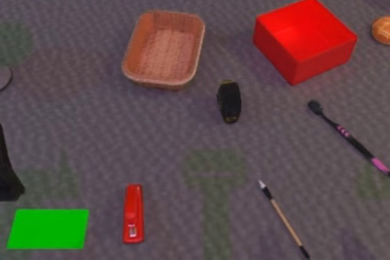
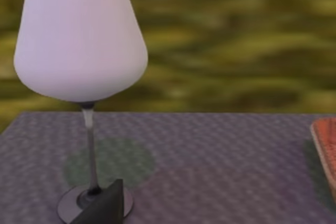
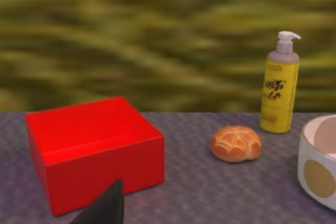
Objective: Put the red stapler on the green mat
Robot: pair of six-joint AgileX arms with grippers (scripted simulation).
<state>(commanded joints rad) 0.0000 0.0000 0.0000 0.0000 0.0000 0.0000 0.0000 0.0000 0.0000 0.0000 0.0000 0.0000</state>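
Top view. Red stapler (image 1: 133, 214) lies flat at the near left of the table (image 1: 109, 138), long axis running near to far. Green mat (image 1: 48, 228) sits just to its left in the near-left corner, a strip of bare table between them; nothing on the mat. Wicker basket (image 1: 163, 49) far centre, empty. Big red box (image 1: 304, 38) far right, open top, empty. Small black object (image 1: 229, 101) between basket and box, nearer in. Toothbrush (image 1: 347, 136) at right, paintbrush (image 1: 283, 217) near right, both lying diagonally. Bread roll (image 1: 382, 29) at the far right edge. Left arm (image 1: 8, 168) shows as a dark shape at the left edge, beyond the mat; right arm out of sight.

Left wrist view. Wine glass (image 2: 81, 56) stands upright close ahead, one dark fingertip (image 2: 107, 208) in front of its foot. Jaw opening: cannot tell.

Right wrist view. Red box near, empty; roll, yellow pump bottle (image 3: 280, 88) and a white cup (image 3: 320, 158) beyond. One dark fingertip (image 3: 107, 207) shows; opening cannot be told.
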